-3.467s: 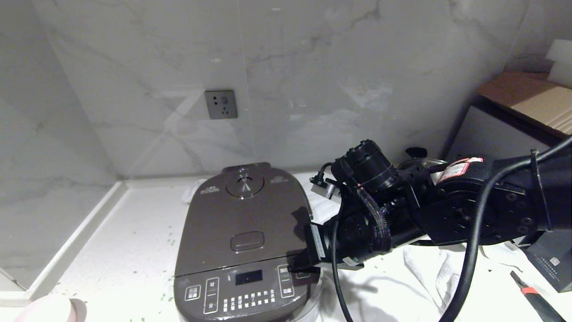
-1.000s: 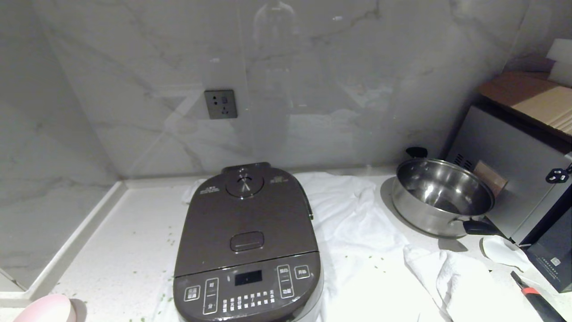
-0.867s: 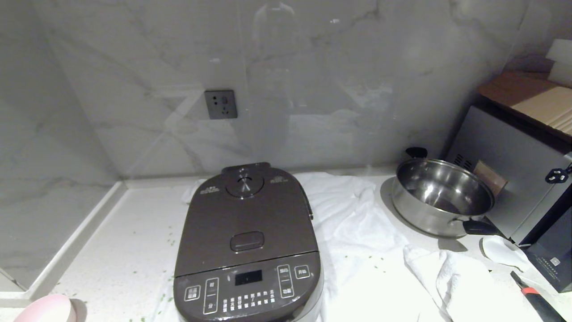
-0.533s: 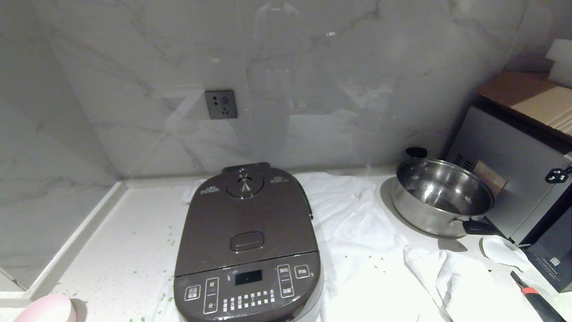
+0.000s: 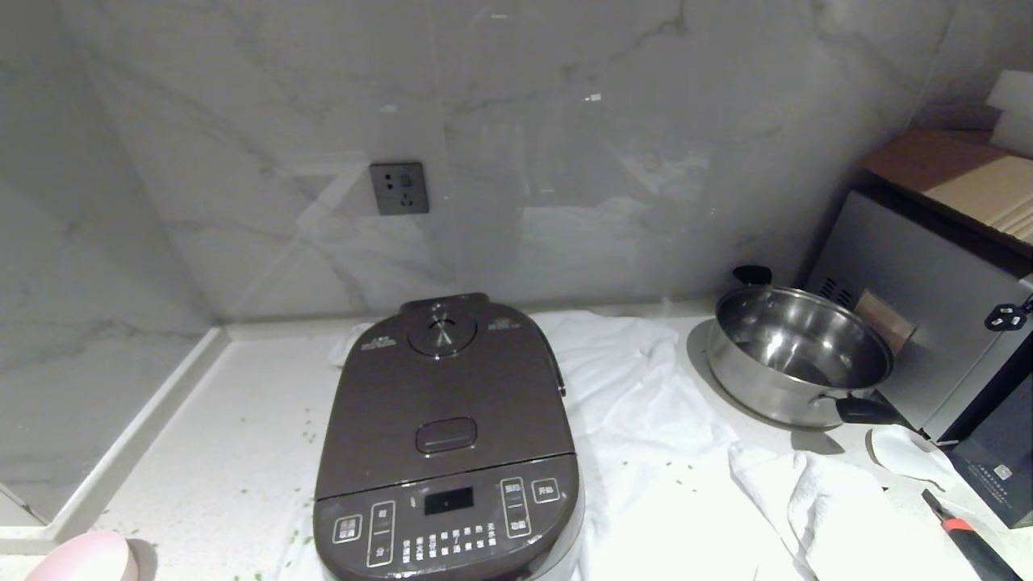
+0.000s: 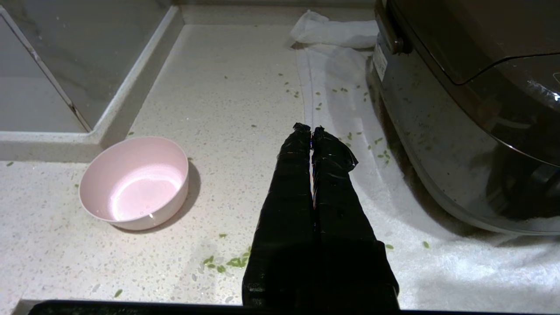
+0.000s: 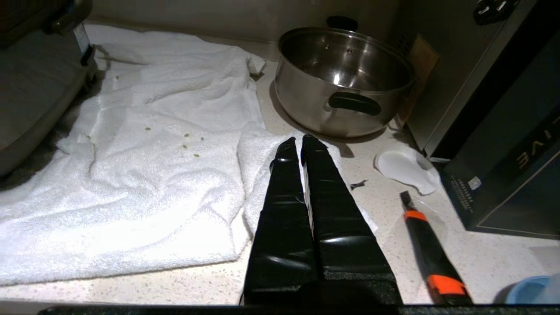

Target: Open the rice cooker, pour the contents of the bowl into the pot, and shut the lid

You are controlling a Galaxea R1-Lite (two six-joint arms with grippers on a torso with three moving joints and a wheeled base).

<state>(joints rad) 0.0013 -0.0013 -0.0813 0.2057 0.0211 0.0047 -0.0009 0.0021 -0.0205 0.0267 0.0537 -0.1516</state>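
With the lid (image 5: 442,395) down, the rice cooker (image 5: 446,452) sits on the counter (image 5: 226,452) — empty bowl (image 6: 133,181) left of it; left pincer (image 6: 311,130) and right pincer (image 7: 301,142) both pinched closed, holding nothing.

Not much robot on show, only the two wrist cams catch any. Left gripper (image 6: 311,130): two long fingers (image 6: 288,183) wrapped in matte black tape, wrinkly and frayed at the tips. Right gripper (image 7: 300,142): same black fingers (image 7: 323,183), glossier wrap, with a black bar underneath at 6 o'clock.
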